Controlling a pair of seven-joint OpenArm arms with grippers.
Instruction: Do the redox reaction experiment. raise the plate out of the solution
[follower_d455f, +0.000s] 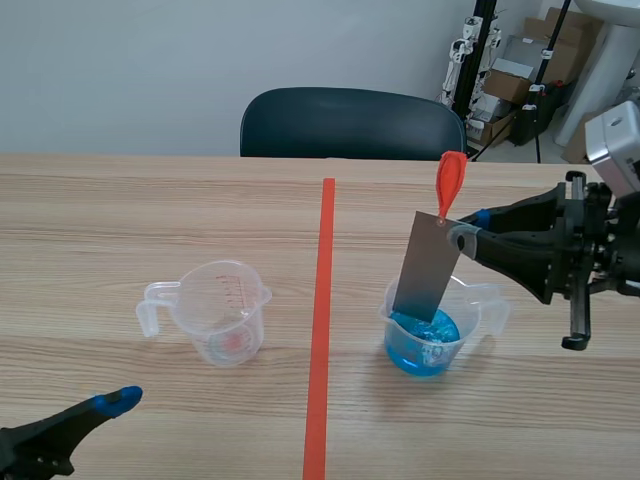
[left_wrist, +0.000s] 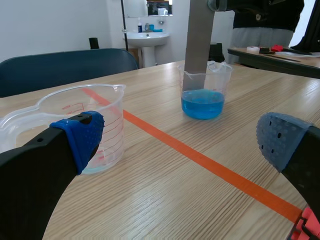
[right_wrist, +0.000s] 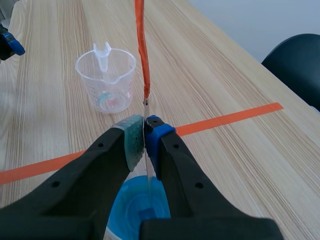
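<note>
Over the wooden table (follower_d455f: 150, 220), right hand (right_wrist: 145, 134) clamps the plate (follower_d455f: 428, 265); left hand (left_wrist: 180, 137) spread; cup (follower_d455f: 228, 300) markings illegible.

A clear measuring cup (follower_d455f: 225, 322) stands on the wooden table (follower_d455f: 120, 220), a dark chair (follower_d455f: 350, 122) beyond it.

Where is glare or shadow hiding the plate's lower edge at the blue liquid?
Scene view: even light, no glare; the plate shows its lower edge inside the cup. Left wrist view: that edge reads through the clear wall, no glare. Right wrist view: plate edge-on, the right end effector covering most of the cup.
</note>
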